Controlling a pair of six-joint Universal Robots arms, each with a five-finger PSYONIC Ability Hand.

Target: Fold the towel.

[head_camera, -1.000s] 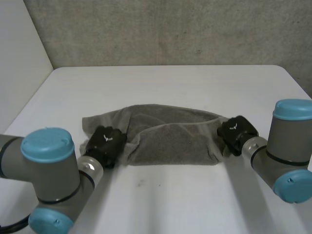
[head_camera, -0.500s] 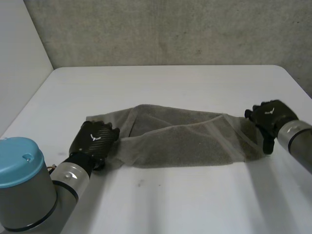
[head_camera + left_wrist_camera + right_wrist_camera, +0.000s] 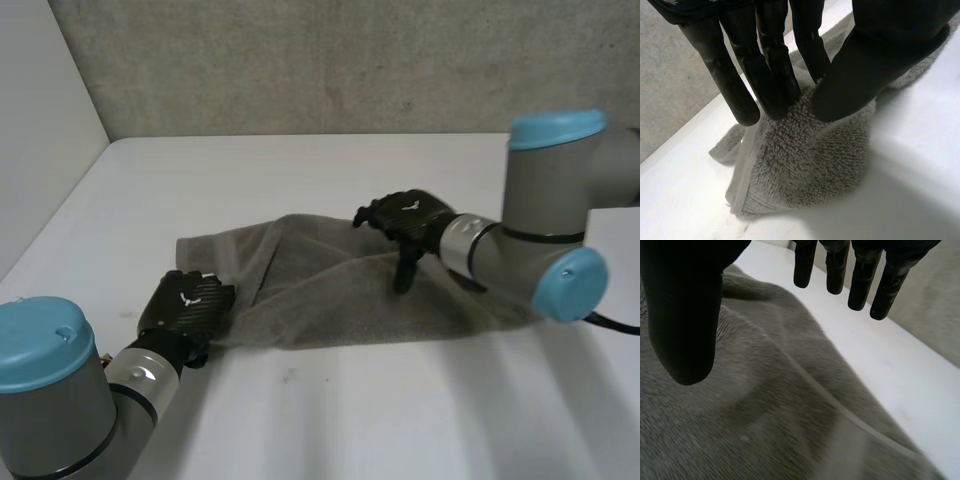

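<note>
A grey towel (image 3: 340,290) lies loosely doubled along the table, its long way running left to right. My left hand (image 3: 188,303) sits at the towel's left end, near the front corner. In the left wrist view its fingers (image 3: 775,75) and thumb (image 3: 865,65) pinch a raised bunch of towel (image 3: 810,165) between them. My right hand (image 3: 408,218) hangs over the towel's middle with its fingers pointing left. In the right wrist view its thumb (image 3: 685,315) and straight fingers (image 3: 860,275) stand apart above the towel (image 3: 765,425), holding nothing.
The white table (image 3: 330,170) runs back to a grey wall (image 3: 350,60). A pale wall (image 3: 40,130) stands along its left edge. My right arm's elbow (image 3: 550,240) reaches over the towel's right end.
My right hand has left the towel's right end and swung left to above its middle, fingers open. My left hand has slid slightly toward the front and closed on the left end.
</note>
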